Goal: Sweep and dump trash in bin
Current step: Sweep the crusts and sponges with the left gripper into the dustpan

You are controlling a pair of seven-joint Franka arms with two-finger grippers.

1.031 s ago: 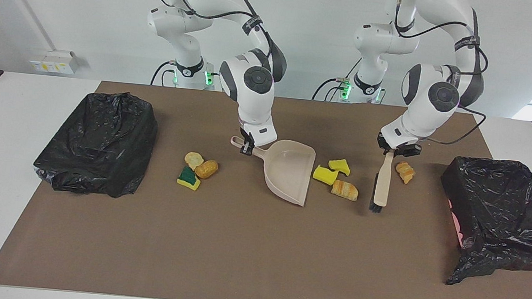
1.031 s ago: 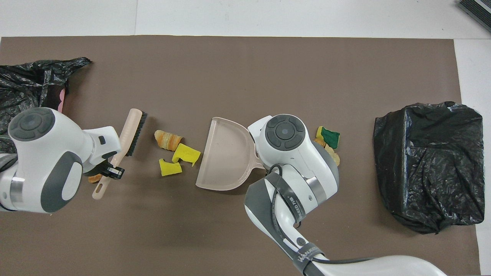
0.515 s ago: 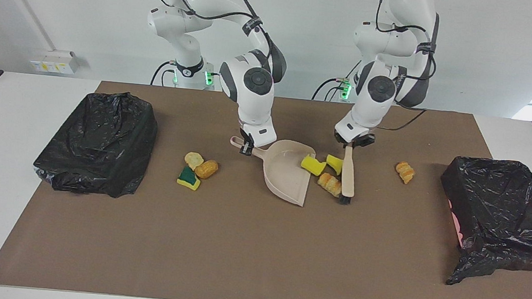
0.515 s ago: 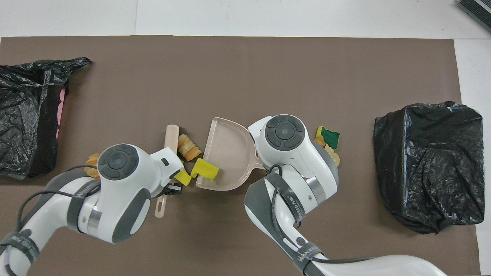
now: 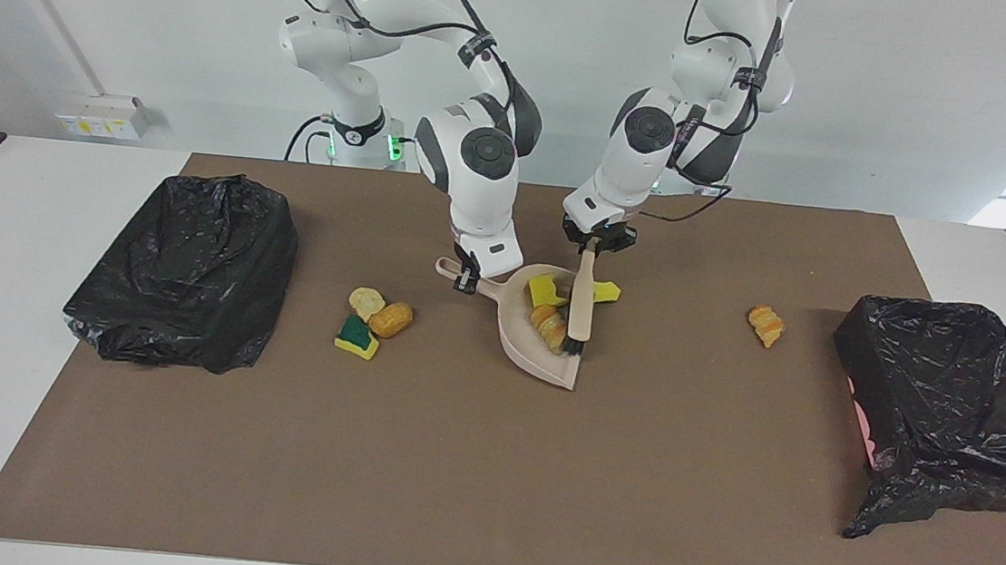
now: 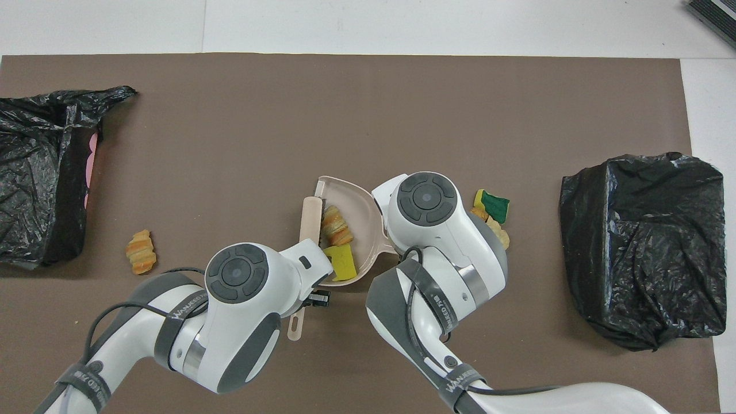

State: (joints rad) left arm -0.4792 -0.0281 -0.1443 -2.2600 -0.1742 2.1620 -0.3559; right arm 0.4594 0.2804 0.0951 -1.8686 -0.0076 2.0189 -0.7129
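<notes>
My right gripper (image 5: 467, 279) is shut on the handle of the beige dustpan (image 5: 526, 353), which rests on the brown mat. My left gripper (image 5: 594, 246) is shut on the beige brush (image 5: 581, 306), whose bristles sit inside the pan's mouth. Trash in the pan: a bread lump (image 5: 548, 324) (image 6: 335, 225) and a yellow sponge chunk (image 5: 543, 288) (image 6: 340, 262). Another yellow chunk (image 5: 605, 290) lies at the mouth's corner. One bread lump (image 5: 765, 325) lies alone toward the left arm's end. Two bread lumps (image 5: 378, 310) and a green-topped sponge piece (image 5: 356, 337) lie beside the pan's handle.
A black-bagged bin (image 5: 185, 268) stands at the right arm's end of the mat, and another one (image 5: 939, 403) at the left arm's end. The brown mat (image 5: 467, 480) stretches bare between the trash and the table's edge farthest from the robots.
The left arm swept the brush toward the dustpan, pushing a bread lump and a yellow chunk into it. One bread lump stayed behind. The right arm and the pan held still.
</notes>
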